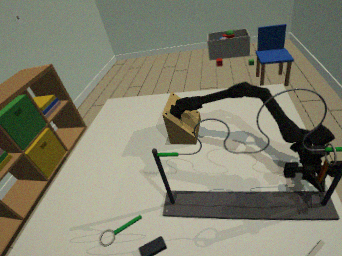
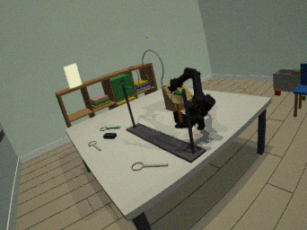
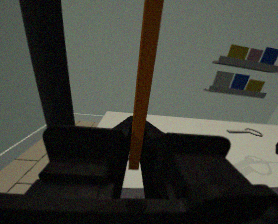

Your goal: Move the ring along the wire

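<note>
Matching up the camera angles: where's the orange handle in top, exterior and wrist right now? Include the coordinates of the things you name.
Top: far right, on the near side of the arm, orange handle [image 1: 324,170] [image 2: 179,113] [image 3: 145,75] beside the right-hand post.
Exterior: right of centre, just left of the nearer post.
Wrist: upper centre, running down between the claw's [image 1: 320,188] [image 3: 134,162] fingers.
Shared landmark: the dark post [image 1: 332,188] [image 2: 188,123] [image 3: 47,65] beside it.
</note>
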Robot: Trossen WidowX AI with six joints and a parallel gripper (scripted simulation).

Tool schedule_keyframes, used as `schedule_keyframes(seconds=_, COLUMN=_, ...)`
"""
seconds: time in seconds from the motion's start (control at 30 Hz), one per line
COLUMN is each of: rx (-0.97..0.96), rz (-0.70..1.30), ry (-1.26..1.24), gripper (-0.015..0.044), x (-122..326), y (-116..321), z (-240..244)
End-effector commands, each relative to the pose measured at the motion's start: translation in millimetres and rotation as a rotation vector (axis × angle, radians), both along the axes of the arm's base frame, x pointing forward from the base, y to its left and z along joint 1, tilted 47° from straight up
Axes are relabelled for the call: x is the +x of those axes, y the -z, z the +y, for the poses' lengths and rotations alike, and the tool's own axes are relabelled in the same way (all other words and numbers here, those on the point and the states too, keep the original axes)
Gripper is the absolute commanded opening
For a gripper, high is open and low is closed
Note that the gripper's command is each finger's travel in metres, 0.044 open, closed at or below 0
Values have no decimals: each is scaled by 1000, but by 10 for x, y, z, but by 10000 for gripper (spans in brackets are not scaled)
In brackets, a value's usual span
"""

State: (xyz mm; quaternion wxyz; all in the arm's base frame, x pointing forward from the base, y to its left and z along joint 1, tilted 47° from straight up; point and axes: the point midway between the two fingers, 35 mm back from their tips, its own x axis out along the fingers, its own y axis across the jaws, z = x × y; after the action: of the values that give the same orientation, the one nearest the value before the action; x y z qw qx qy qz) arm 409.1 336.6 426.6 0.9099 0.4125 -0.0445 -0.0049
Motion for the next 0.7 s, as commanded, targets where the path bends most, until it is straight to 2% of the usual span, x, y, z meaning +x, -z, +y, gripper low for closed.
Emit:
schedule_keyframes(seconds=0.0, rx=-2, rz=0, ry=-1, gripper=-150, x=-1, y=-4, z=-4)
schedule_keyframes(seconds=0.23, rx=0, rz=-2, ry=-2, gripper=-150, x=-16, y=-115, z=-156)
schedule_keyframes(seconds=0.67, rx=0, rz=-2, ry=-2, gripper=-150, x=-16, y=-120, z=-163)
